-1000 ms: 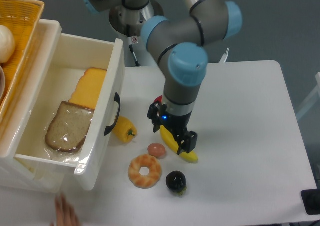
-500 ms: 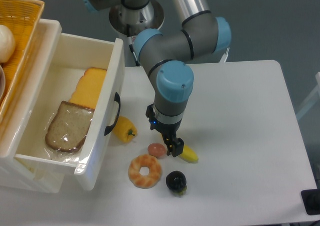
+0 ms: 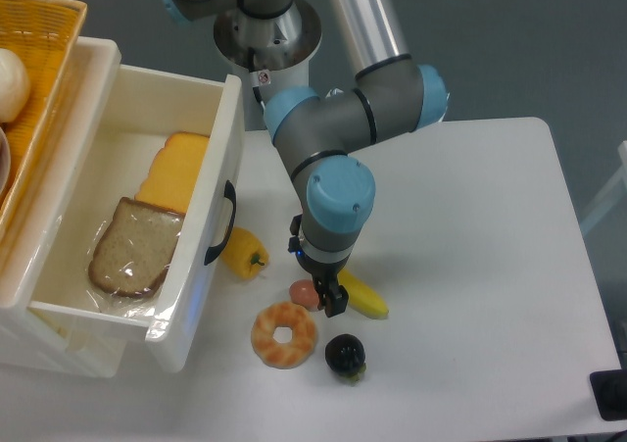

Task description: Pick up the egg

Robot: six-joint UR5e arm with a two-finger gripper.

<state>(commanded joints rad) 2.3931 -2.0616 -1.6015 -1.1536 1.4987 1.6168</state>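
Note:
The egg (image 3: pixel 303 292) is a small pinkish-tan oval on the white table, just above the orange ring doughnut (image 3: pixel 284 334). My gripper (image 3: pixel 319 293) hangs right over the egg's right side and hides part of it. One dark finger (image 3: pixel 333 303) shows just right of the egg; the other is at the wrist's left side. The jaws stand open, but I cannot tell whether they touch the egg.
A banana (image 3: pixel 363 298) lies right of the gripper. A dark round fruit (image 3: pixel 344 355) sits below it and a yellow pepper (image 3: pixel 243 253) to the left. An open white drawer (image 3: pixel 223 148) holds bread and cheese. A wicker basket (image 3: pixel 47 30) stands at the far left.
The gripper has moved left, from over the banana to over the egg, and the arm has folded inward. The hand at the bottom left edge is gone.

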